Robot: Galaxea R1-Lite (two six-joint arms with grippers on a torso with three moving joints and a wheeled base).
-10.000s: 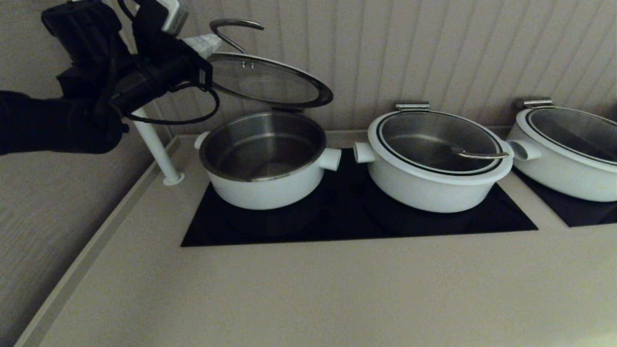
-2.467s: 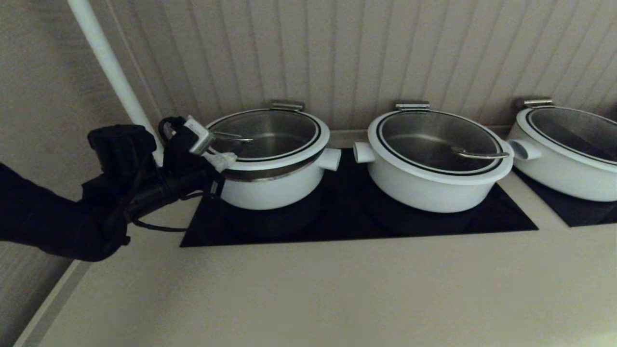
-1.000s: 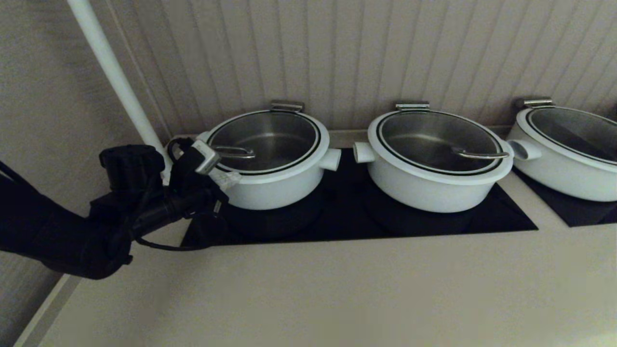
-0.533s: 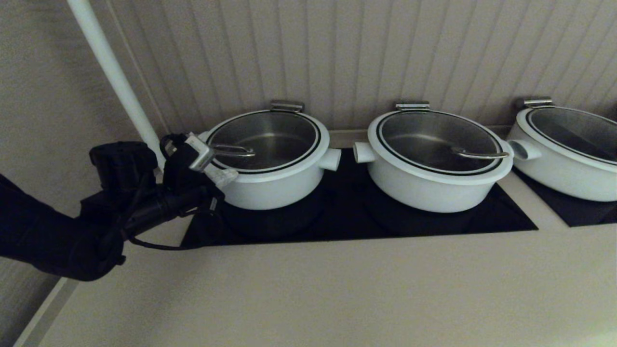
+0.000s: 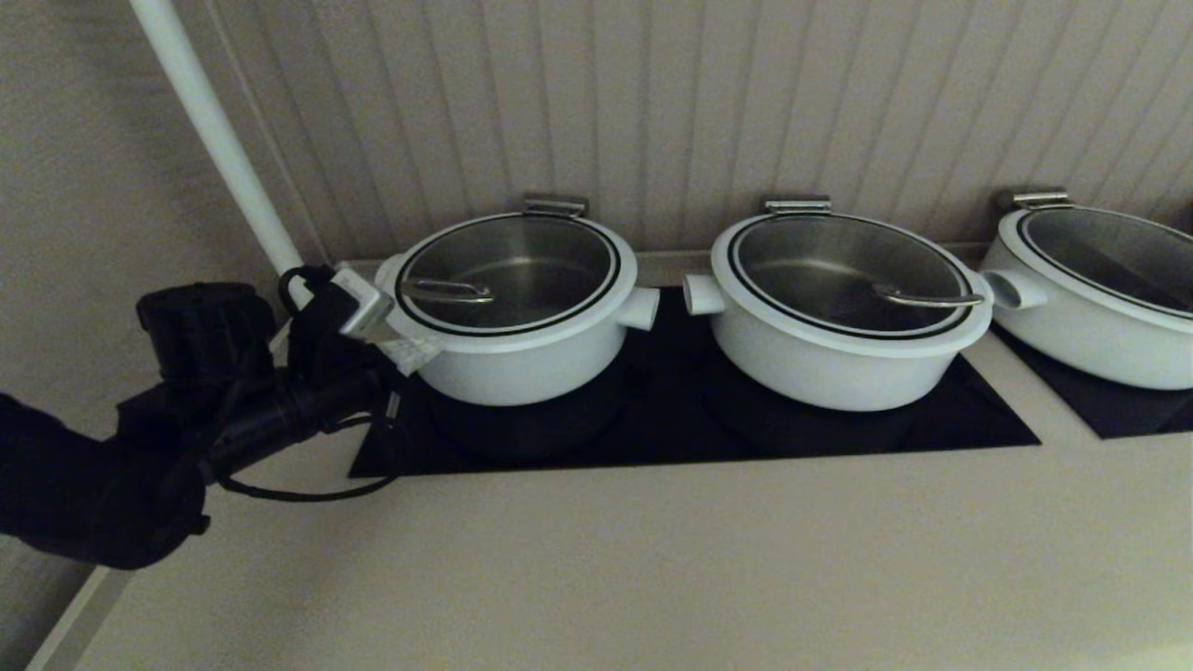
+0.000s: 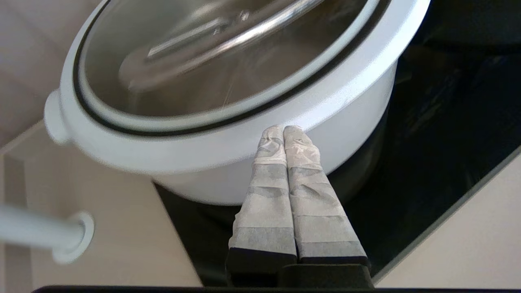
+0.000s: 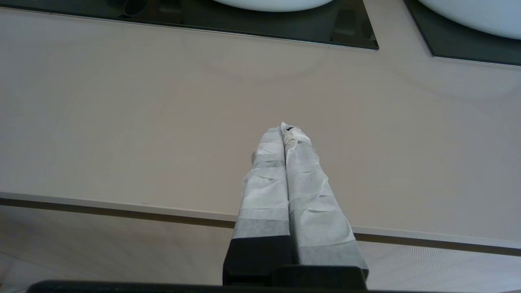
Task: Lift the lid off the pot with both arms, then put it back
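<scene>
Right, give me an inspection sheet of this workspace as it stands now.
Surface: beige counter with inset black cooktop.
Job's things: lid seated flat on the pot.
Clutter: two other lidded white pots to the right.
Grippers: left gripper shut, empty, at the pot's left rim; right gripper shut, empty, over bare counter near its front edge.
Cables: black cable loops under the left arm.
Surroundings: ribbed wall panel, white pole.
</scene>
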